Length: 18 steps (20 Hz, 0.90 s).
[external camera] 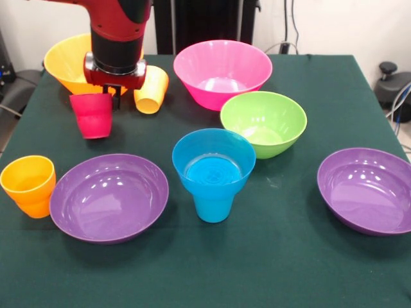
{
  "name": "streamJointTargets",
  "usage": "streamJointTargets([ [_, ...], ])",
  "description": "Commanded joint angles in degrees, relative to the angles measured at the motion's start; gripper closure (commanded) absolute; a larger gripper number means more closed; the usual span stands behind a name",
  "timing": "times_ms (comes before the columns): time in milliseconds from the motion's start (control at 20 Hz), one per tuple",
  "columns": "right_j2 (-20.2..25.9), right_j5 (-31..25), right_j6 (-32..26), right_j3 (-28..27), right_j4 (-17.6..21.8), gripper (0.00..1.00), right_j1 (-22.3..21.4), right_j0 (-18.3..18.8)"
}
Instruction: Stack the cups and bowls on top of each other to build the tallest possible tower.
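Two pieces make my tower [213, 174] so far: a small glossy blue bowl [214, 157] seated in the mouth of an upright blue plastic cup [212, 206], narrow base down, at the table's middle. My gripper [110, 92] hangs directly over the red stepped cup [93, 114]; its fingers look closed on the rim, presumably to carry it over as the next tier. A dark green cloth [282, 269] covers the table. Behind are a pale wall and trailing cables.
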<state>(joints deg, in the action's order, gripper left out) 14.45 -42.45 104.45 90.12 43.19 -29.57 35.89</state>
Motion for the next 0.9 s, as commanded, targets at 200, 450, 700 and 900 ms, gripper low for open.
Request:
streamJointTargets([
  [200, 5.04, -19.11, -11.93, -8.02, -5.18, 1.0, -0.12, -4.47],
  [450, 5.44, -24.94, -12.64, -11.06, -5.64, 1.0, 0.12, -5.39],
  [700, 5.92, -29.41, -12.34, -13.41, -6.24, 1.0, 0.44, -6.21],
  [900, 6.73, -31.91, -10.82, -16.16, -7.81, 1.0, 1.69, -6.69],
])
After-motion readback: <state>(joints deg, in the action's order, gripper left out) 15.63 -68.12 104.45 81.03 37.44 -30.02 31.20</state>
